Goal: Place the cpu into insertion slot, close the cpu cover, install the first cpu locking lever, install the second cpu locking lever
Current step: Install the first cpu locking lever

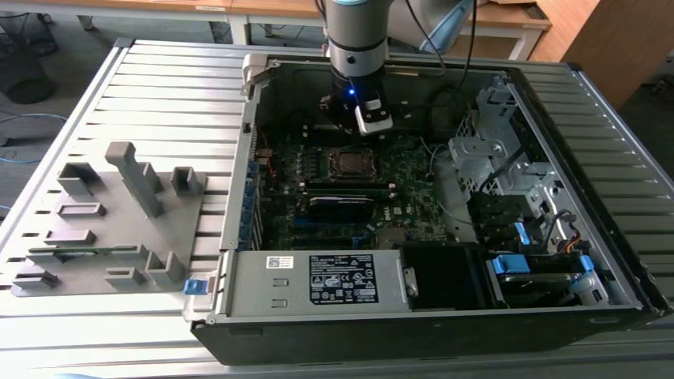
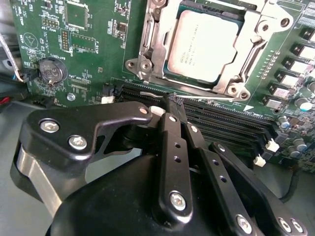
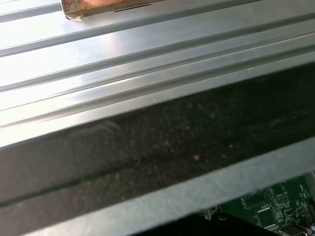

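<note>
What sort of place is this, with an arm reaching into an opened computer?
Likely a robotics lab or test workshop: the opened computer case sits on a slatted metal table, a grey block of part holders lies beside it, and wooden desks stand behind.

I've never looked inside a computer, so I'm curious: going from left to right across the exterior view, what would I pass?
You'd pass the grey slotted rack → the insertion slot → the silver drive cage.
</note>
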Action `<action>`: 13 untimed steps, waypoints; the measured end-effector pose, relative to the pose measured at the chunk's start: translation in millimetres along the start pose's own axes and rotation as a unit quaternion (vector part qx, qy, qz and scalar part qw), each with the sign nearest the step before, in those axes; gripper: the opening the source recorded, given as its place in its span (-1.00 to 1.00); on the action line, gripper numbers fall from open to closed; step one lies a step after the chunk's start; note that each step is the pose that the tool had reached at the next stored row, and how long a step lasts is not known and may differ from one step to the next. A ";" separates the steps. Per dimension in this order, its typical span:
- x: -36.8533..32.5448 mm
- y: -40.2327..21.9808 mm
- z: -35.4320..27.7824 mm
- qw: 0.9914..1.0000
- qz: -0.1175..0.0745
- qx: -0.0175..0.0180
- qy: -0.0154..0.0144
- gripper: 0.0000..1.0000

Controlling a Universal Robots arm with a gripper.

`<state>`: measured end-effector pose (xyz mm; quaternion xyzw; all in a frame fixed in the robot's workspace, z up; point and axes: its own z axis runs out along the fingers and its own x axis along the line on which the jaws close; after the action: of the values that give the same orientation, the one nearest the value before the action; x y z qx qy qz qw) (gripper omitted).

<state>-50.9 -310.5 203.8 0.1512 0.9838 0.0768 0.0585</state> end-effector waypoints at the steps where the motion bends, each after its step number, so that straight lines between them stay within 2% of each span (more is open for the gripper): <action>1: 0.1 -0.1 0.4 1.000 0.001 0.000 0.000 -0.79; 3: 0.1 -0.2 1.1 1.000 0.003 0.002 -0.001 -0.79; 8: 0.3 -0.5 2.6 1.000 0.004 0.013 -0.005 -0.79; 13: 0.5 0.1 3.3 1.000 0.006 0.013 -0.005 -0.79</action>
<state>-50.9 -309.8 200.6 0.1579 0.9835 0.0633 0.0613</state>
